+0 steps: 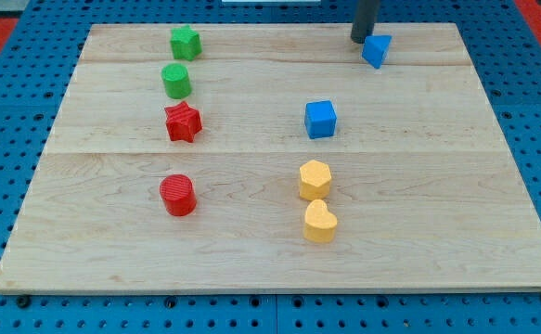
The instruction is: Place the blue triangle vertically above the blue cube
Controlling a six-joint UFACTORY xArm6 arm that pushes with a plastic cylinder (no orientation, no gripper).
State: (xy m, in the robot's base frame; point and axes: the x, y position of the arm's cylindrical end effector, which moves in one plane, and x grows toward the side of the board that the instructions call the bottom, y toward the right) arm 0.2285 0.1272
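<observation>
Wooden surface (pixel 251 250); blue triangle (pixel 377 49) far right, beyond blue cube (pixel 320 119); my tip (pixel 359 39) touching its left; no pincer, a bare rod; next, push from right, leftward into line.

Bare board btwn blue triangle (pixel 376 49) & blue cube (pixel 320 119); nothing blocks.

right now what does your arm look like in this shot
Only the lower part of my rod shows: a straight, dark grey, round bar entering from the view's top, with no cables, markings or sleeve visible. My tip sits on the board just left of the blue triangle, at the view's top right. The rest of the arm is out of frame.
</observation>
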